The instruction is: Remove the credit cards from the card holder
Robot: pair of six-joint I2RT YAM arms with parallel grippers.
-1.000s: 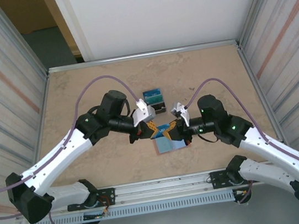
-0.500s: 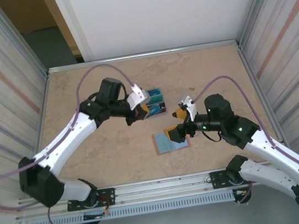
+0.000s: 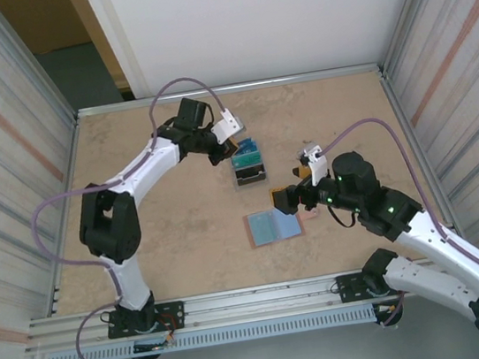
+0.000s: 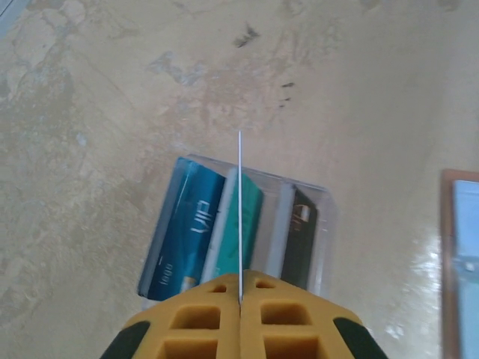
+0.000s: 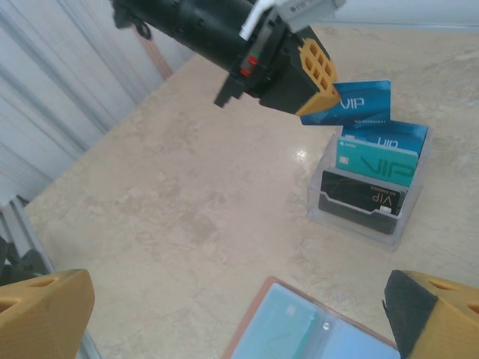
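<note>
The card holder (image 3: 273, 226) lies open on the table, salmon-pink rim and light blue inside; in the right wrist view a teal card (image 5: 288, 325) sits in a pocket of the card holder (image 5: 258, 318). My left gripper (image 3: 225, 150) is shut on a blue credit card (image 5: 359, 101) and hovers just above a clear tiered stand (image 3: 248, 164). In the left wrist view that card (image 4: 239, 217) appears edge-on between the left gripper (image 4: 240, 288) pads. My right gripper (image 3: 288, 197) stands wide open beside the holder's right edge, with nothing between its fingers (image 5: 45, 310).
The stand (image 4: 318, 224) holds a blue card (image 4: 183, 224), a teal card (image 4: 251, 217) and a black card (image 4: 299, 239). Ribbed metal walls (image 3: 1, 133) enclose the table on both sides. Bare tabletop (image 3: 167, 234) stretches left of the card holder.
My left gripper has carried the blue card from over the card holder back to above the stand. The right gripper has opened and pulled away to the right.
</note>
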